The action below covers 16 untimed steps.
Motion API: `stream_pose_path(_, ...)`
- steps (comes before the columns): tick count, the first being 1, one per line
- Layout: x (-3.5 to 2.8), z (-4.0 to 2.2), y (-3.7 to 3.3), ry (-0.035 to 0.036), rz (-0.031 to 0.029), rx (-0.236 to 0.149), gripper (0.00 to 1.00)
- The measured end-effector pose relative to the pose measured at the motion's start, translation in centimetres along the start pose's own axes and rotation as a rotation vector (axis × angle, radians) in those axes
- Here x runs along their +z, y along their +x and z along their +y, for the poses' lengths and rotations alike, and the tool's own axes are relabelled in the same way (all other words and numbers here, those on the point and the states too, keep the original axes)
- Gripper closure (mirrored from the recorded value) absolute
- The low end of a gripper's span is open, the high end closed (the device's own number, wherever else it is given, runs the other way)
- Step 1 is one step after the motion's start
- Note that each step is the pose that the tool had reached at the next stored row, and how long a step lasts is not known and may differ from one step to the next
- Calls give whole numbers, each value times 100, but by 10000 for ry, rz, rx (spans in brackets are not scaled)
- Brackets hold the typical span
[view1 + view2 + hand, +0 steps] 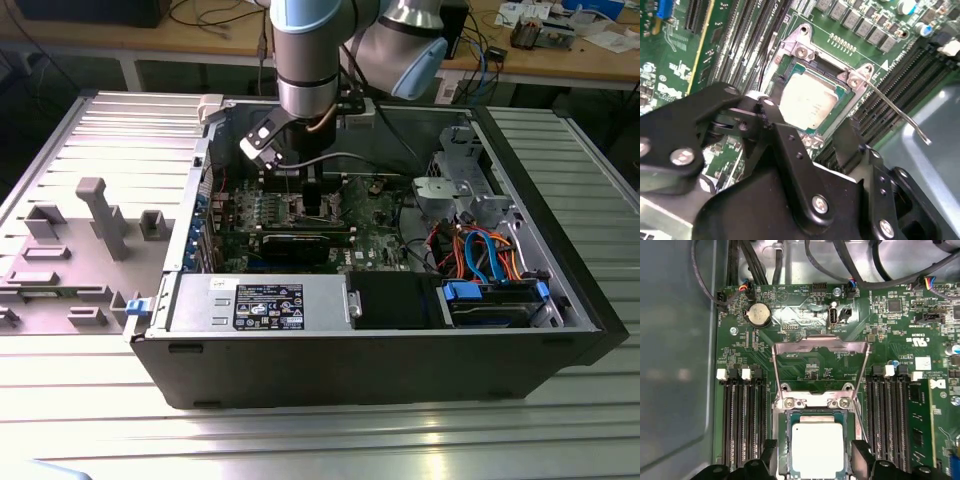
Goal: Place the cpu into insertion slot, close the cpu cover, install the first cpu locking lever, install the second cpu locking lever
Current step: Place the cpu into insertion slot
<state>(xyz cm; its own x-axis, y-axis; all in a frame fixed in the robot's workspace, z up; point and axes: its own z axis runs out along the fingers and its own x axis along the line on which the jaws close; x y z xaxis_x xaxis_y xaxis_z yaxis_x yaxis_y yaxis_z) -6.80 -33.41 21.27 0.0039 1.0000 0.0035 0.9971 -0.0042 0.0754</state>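
Black two-fingered gripper (814, 456) on the grey and light-blue robot arm (310, 50) reaches down inside the open dark computer case (350, 350), low over the green motherboard (790, 365). Its fingers (769, 455) are spread apart, one on each side of the socket, clamped on nothing. Between them the small flat square cpu with its dull silver top (807, 102) lies flat inside the insertion slot with the dark rim (783, 440). The thin silvery-grey cpu cover frame with its large square window (819, 346) is swung open, hinged at the socket's far edge and off the chip. A thin bent metal locking lever (895, 112) sticks out from the socket's corner over the long black memory slots (900, 65), unlatched.
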Motion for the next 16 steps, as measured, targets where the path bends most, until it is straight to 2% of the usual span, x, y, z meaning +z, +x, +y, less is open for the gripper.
stream_pose_path(1, -15, 8, 0, 69, 1, 1, 33)
stream_pose_path(3, -30, 28, 1, 242, 2, 0, 45)
stream_pose_path(4, -32, 39, 0, 325, 2, 2, 45)
stream_pose_path(5, -33, 56, 0, 442, 4, 3, 69)
stream_pose_path(7, -32, 58, 0, 446, 5, 2, 82)
stream_pose_path(9, -32, 59, 0, 450, 5, 2, 82)
stream_pose_path(10, -32, 60, 0, 453, 5, 2, 88)
stream_pose_path(15, -32, 64, 0, 466, 5, 2, 89)
stream_pose_path(16, -31, 72, 1, 493, 5, 3, 89)
